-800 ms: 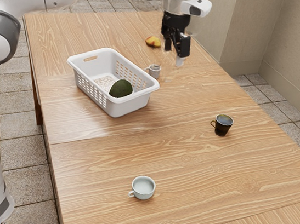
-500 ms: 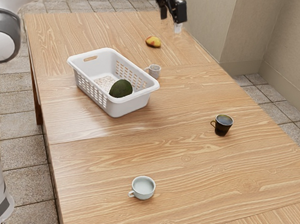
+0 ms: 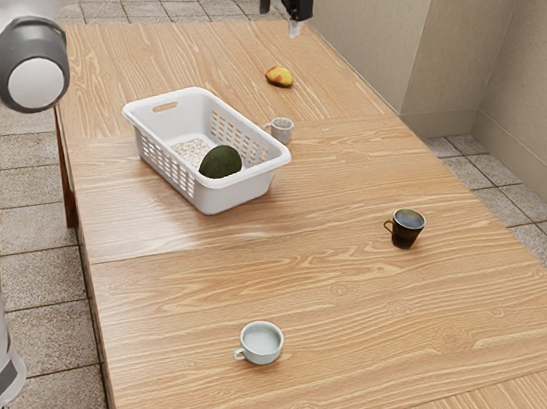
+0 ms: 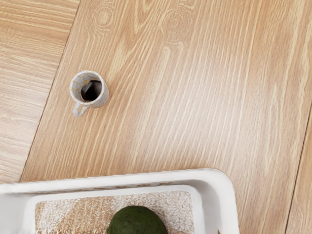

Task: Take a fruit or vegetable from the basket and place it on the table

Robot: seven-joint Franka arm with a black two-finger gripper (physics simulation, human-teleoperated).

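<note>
The end effector [image 3: 281,19] is open, its two fingers standing apart with nothing between them, and it hangs above the far part of the worktop [image 3: 186,307] in the exterior view. The arm [image 3: 34,83] comes in from the exterior view's left.

A yellow-and-red fruit [image 3: 279,77] (a mango, by its look) lies directly on the worktop, outside the basket [image 3: 237,191] and apart from it, on the end effector's side. A dark green avocado [image 3: 219,161] sits inside the white basket, near the end closest to the exterior camera. The wrist view also has it within the basket walls, on the pale, speckled bottom.

Just beside the basket stands a small whitish mug [image 4: 89,89], upright (the wrist view gives away its honeycomb pattern and dark inside). Well apart from these, toward the exterior view's right, a dark mug [image 3: 405,229] stands upright, its handle toward the exterior view's left. Nearer the exterior camera is a pale blue cup [image 3: 261,342], also upright (handle to the same side).
</note>
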